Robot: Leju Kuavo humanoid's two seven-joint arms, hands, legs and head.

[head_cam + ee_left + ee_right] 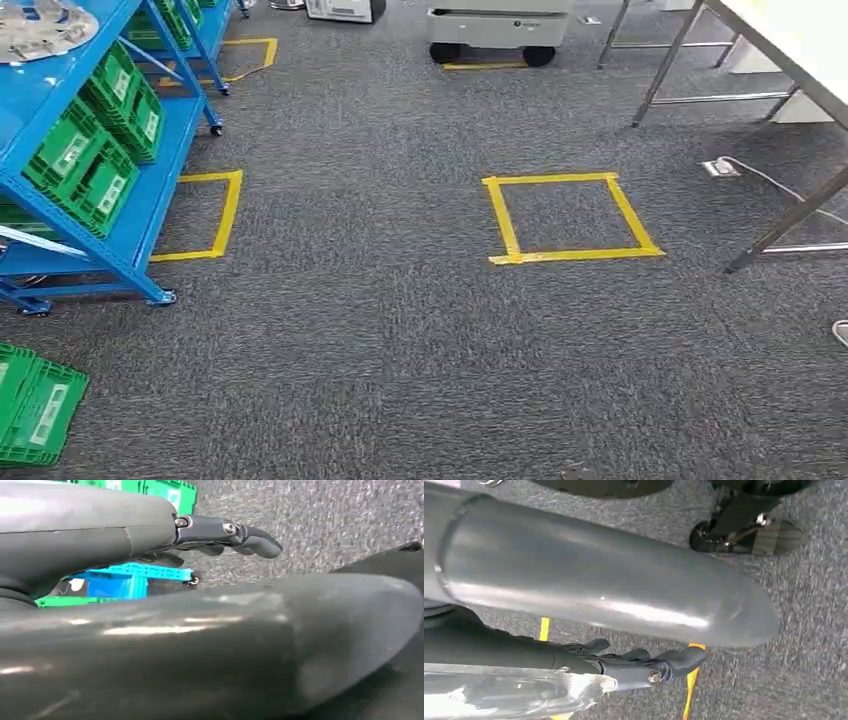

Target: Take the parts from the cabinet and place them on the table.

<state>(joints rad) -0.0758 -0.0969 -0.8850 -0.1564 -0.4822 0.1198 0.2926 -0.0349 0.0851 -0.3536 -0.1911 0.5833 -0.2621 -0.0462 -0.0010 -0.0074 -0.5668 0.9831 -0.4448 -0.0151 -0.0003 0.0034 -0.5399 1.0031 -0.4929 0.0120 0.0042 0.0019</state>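
Silver metal parts (35,25) lie on the top shelf of the blue cabinet (150,190) at the far left of the head view. A corner of the white table (790,40) on metal legs stands at the upper right. My left hand (225,535) hangs low beside the cabinet's foot (135,575), its fingers stretched out and holding nothing. My right hand (644,667) hangs over the grey carpet, fingers straight and apart from the thumb, with nothing between them.
Green bins (95,150) fill the cabinet's lower shelves, and a green crate (35,405) sits on the floor at the lower left. Yellow tape squares (570,217) mark the carpet. A white wheeled unit (495,25) stands at the back. A socket and cable (720,167) lie near the table legs.
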